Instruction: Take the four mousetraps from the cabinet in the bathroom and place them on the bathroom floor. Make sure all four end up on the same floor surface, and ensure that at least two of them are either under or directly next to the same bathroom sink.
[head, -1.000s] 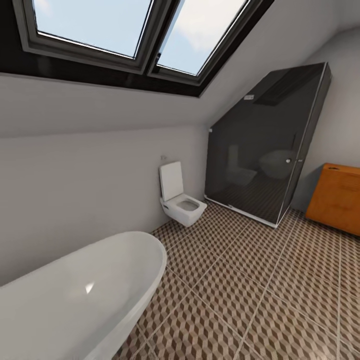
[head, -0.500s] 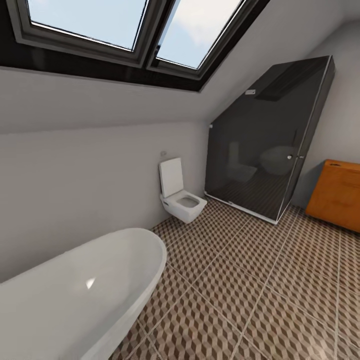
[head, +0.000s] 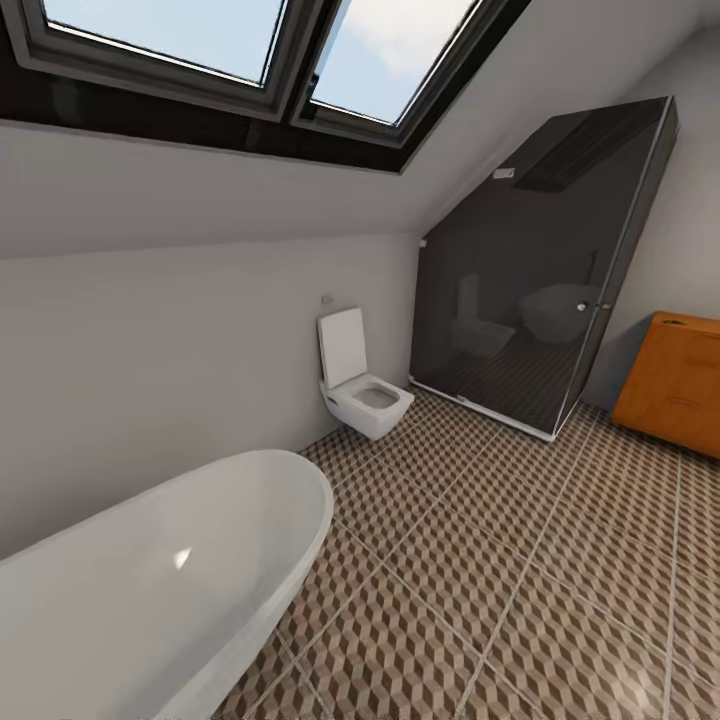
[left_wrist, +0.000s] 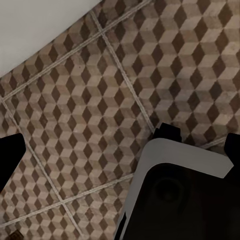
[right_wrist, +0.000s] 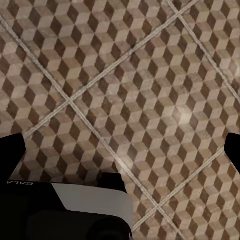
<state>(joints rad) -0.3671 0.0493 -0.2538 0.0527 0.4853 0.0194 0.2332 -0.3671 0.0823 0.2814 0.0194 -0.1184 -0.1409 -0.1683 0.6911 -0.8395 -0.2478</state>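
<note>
The orange-brown wooden cabinet (head: 672, 385) stands against the far wall at the right edge of the head view, partly cut off by the frame. The mousetraps and the sink are out of view. The bathroom floor (head: 520, 560) of cube-pattern tiles spreads across the room. In the left wrist view my left gripper (left_wrist: 125, 152) hangs open over the bathroom floor (left_wrist: 90, 100), its dark fingertips (left_wrist: 10, 157) far apart with nothing between them. In the right wrist view my right gripper (right_wrist: 125, 150) is likewise open and empty above the bathroom floor (right_wrist: 135, 85).
A white oval bathtub (head: 150, 590) fills the near left. A white wall-hung toilet (head: 362, 395) with its lid up sits on the far wall. Right of it stands a dark glass shower cabin (head: 530, 290). Skylights (head: 270, 50) run overhead. Part of my grey base (left_wrist: 185, 200) shows below the left gripper.
The whole head view has shifted a little, with the toilet, shower and cabinet now slightly higher in the picture: the camera moved. Nothing in the room itself has moved.
</note>
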